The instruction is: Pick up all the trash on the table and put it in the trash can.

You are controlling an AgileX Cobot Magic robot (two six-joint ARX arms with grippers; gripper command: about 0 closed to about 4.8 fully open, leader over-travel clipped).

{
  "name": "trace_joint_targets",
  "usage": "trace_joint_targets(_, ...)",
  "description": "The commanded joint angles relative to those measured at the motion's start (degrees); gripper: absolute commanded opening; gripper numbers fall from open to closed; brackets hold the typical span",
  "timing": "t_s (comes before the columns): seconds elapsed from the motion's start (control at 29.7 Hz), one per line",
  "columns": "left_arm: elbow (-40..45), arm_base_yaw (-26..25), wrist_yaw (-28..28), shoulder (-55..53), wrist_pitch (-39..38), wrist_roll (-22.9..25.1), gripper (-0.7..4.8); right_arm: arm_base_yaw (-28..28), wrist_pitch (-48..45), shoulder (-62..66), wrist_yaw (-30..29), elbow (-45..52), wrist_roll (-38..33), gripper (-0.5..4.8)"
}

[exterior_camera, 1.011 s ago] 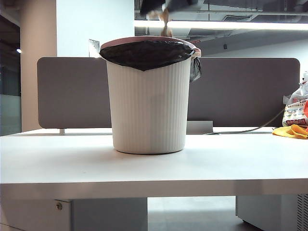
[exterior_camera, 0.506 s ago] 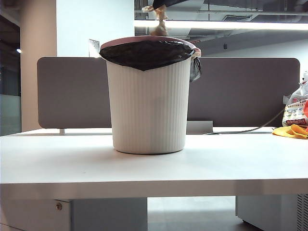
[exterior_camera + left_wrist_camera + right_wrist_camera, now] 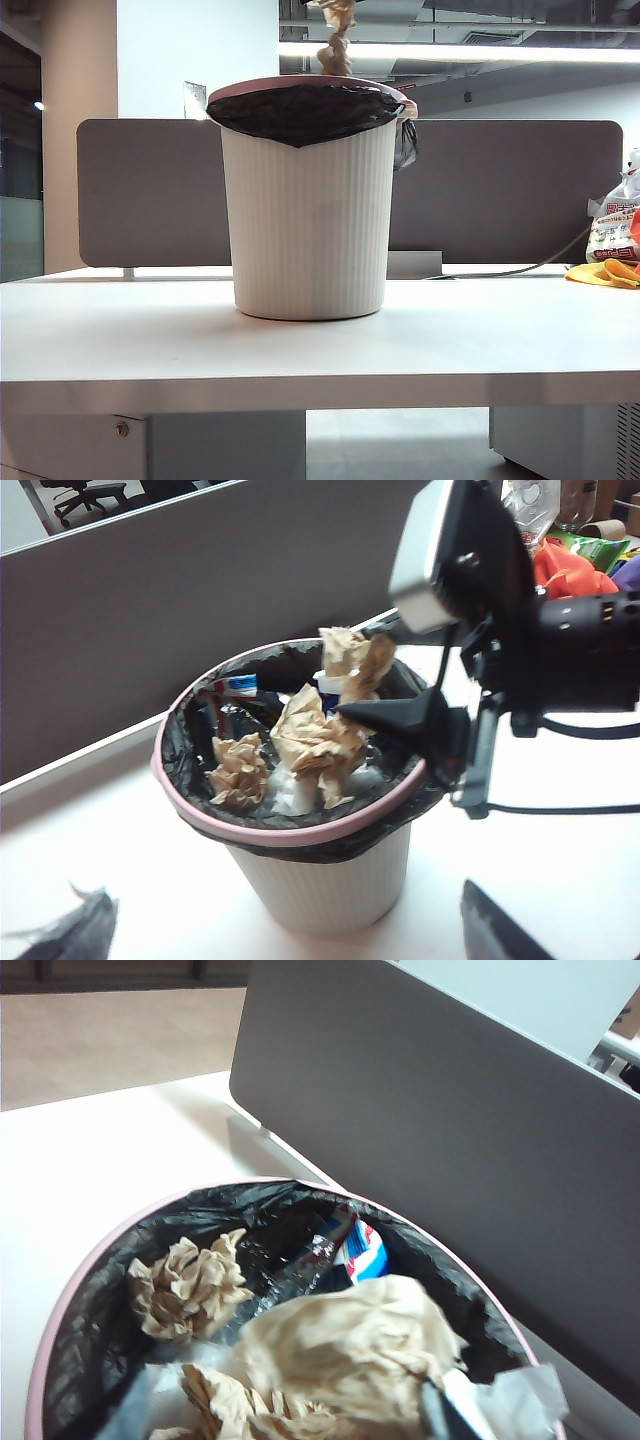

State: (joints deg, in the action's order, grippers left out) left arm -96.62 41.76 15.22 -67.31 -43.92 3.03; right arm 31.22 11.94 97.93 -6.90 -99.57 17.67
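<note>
The right wrist view looks down into the can (image 3: 60, 1310), pink-rimmed and lined with a black bag (image 3: 100, 1340). One paper wad (image 3: 185, 1285) lies inside against the liner. A larger wad (image 3: 345, 1355) fills the near foreground. A red-white-blue wrapper (image 3: 362, 1250) lies deeper. Behind stand the counter (image 3: 110, 1150) and a grey panel (image 3: 450, 1130).

Camera layout around the trash can (image 3: 308, 200).
My exterior view faces it level from the table (image 3: 300, 350) edge; both wrist views look down, close, into its liner.
</note>
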Motion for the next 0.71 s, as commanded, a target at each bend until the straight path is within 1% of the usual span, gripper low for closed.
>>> trace_joint_targets(0.03, -0.35, 0.09, 0.22, 0.24, 0.7, 0.17, 4.79, 0.04, -2.84, 0.33, -2.19, -0.17, 3.37, 3.06)
trace_joint_targets(0.2, -0.35, 0.09, 0.22, 0.39, 0.7, 0.17, 4.79, 0.02, -2.29, 1.44, -2.01, -0.15, 3.65, 3.05)
trace_joint_targets(0.24, -0.35, 0.09, 0.22, 0.44, 0.7, 0.17, 4.79, 0.02, -1.44, 1.75, -1.9, -0.15, 3.65, 2.97)
trace_joint_targets(0.27, -0.35, 0.09, 0.22, 0.44, 0.7, 0.15, 4.79, 0.02, -0.35, 2.21, -1.51, -0.15, 3.61, 2.26)
trace_joint_targets(0.34, -0.33, 0.09, 0.22, 0.44, 0.68, 0.15, 4.79, 0.02, 1.62, 2.36, -0.52, -0.15, 3.65, 0.41)
trace_joint_targets(0.37, -0.33, 0.09, 0.2, 0.44, 0.61, 0.17, 4.79, 0.02, 1.99, 2.36, -0.48, -0.15, 3.76, -0.06)
trace_joint_targets(0.51, -0.33, 0.09, 0.2, 0.44, 0.59, 0.2, 4.79, 0.63, -0.98, 2.03, -0.7, -0.2, 3.78, 0.04)
trace_joint_targets(0.54, -0.33, 0.09, 0.2, 0.44, 0.59, 0.2, 4.79, 0.63, -2.32, 1.86, -0.68, -0.2, 3.76, 0.27)
trace_joint_targets(0.61, -0.33, 0.09, 0.2, 0.42, 0.59, 0.22, 4.79, 0.63, -5.11, 1.18, -0.7, -0.22, 3.76, 1.5)
trace_joint_targets(0.64, -0.33, 0.09, 0.17, 0.42, 0.66, 0.22, 4.79, 0.63, -6.62, 0.68, -0.7, -0.22, 3.76, 2.34)
trace_joint_targets(0.67, -0.33, 0.09, 0.2, 0.42, 0.68, 0.35, 4.79, 0.63, -7.74, 0.33, -0.7, -0.22, 3.76, 2.77)
trace_joint_targets(0.71, -0.33, 0.09, 0.2, 0.42, 0.74, 0.92, 4.79, 0.63, -8.72, -0.09, -0.7, -0.22, 3.76, 2.83)
